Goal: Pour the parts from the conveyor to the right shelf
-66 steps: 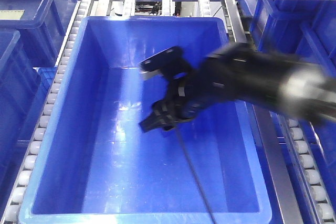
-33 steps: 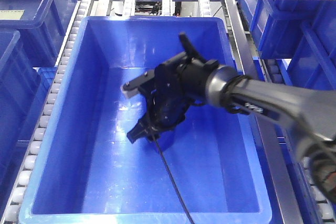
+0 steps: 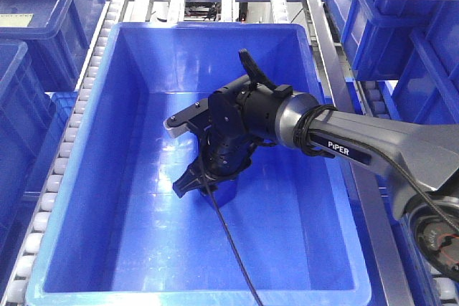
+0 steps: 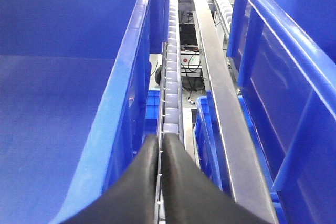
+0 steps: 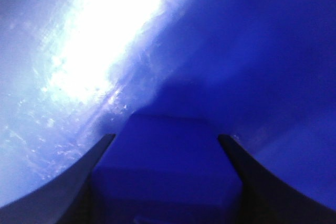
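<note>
Blue block (image 5: 165, 166), seemingly gripped by right fingers (image 5: 86, 171), rests inside shelf bin (image 3: 93, 170); left fingers (image 4: 142, 182) closed.

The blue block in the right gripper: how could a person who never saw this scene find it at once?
Find the large open blue bin on the roller shelf, then the black right gripper lowered inside it. Between its fingers sits the small blue block, the only loose item there.
</note>
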Robot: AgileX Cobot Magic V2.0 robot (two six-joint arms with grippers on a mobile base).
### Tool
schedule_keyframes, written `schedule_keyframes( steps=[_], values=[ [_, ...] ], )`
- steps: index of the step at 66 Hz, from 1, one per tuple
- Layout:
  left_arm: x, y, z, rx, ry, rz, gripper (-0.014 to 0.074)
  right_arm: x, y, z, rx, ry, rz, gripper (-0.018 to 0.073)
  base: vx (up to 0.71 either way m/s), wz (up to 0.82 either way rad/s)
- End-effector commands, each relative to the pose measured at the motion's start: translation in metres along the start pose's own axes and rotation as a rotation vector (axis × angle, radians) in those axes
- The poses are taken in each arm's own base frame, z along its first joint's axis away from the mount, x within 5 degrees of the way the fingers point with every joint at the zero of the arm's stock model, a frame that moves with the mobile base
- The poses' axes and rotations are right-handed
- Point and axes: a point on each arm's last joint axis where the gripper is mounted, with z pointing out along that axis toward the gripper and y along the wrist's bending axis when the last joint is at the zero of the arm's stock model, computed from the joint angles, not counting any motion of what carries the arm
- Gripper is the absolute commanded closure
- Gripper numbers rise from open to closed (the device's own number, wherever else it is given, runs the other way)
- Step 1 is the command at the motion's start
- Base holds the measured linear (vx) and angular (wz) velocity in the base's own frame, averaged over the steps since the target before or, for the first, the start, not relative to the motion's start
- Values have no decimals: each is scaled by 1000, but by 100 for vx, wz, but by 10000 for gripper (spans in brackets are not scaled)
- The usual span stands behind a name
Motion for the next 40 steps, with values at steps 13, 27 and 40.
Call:
schedule_keyframes(
  steps=[13,27,40],
  values=[
    [-12,-1,-1,6,-77,-16,602,-12,-2,-40,20,-137,-13,-60,0,0],
    [-12,-1,-1,6,-77,-16,602,-19,-3,-79,31,-281,-7,-31,0,0],
    [-12,-1,-1,6,-77,-16,602,-8,1,-102,35,-410,-18,16,0,0]
  ],
)
